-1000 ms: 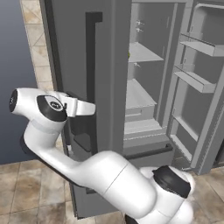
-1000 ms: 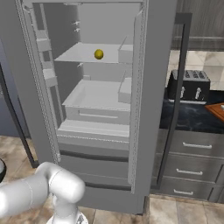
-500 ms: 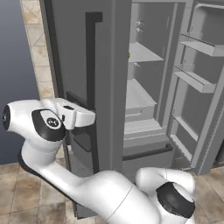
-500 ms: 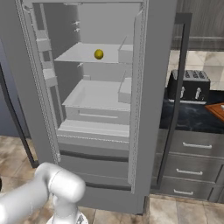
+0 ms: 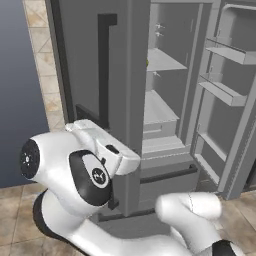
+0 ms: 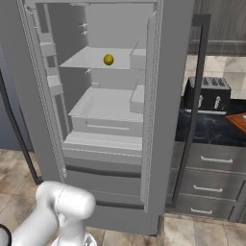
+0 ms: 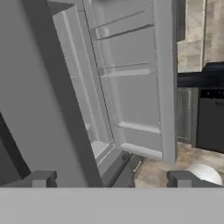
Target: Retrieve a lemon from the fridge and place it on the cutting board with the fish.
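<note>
- Lemon (image 6: 108,59) up on the fridge (image 6: 166,96) shelf, well above and beyond the end effector (image 7: 111,179).
- End effector wide open, empty, low by the door edge.
- Toaster (image 6: 207,93) on the tabletop (image 6: 211,129), far off beside.

open fridge (image 5: 165,125), pale shelves, white arm (image 5: 75,175)
</note>
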Robot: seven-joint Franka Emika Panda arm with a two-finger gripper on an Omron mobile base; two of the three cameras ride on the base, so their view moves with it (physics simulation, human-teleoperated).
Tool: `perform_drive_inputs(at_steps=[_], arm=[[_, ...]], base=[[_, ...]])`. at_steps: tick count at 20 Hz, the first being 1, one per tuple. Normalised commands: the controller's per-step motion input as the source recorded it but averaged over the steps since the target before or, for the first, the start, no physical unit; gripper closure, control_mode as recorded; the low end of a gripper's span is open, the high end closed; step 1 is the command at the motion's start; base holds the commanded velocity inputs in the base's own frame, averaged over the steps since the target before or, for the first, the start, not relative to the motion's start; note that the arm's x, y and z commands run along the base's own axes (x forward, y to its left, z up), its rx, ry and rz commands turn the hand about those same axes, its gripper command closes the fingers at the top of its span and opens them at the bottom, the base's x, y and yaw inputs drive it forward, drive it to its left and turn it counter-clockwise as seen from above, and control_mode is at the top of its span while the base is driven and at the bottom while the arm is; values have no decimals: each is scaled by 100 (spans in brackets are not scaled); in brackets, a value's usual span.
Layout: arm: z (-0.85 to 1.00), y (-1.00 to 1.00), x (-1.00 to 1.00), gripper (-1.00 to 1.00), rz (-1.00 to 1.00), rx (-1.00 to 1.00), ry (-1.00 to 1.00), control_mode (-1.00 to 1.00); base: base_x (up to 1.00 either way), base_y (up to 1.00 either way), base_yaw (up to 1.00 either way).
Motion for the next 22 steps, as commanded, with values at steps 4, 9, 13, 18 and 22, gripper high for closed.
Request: perform_drive_inputs(at_steps=[4, 9, 13, 18, 22], arm=[[11, -59, -100, -100, 12, 24, -10, -100], [12, -85, -45, -100, 3, 43, -4, -100], [0, -100, 21, -100, 0, 50, 5, -100], [-2, -100, 32, -100, 0, 41, 20, -100], [-18, -84, 31, -100, 0, 33, 22, -100]], base=[[0, 0, 0], [0, 0, 0], [0, 0, 0], [0, 0, 0], [0, 0, 0]])
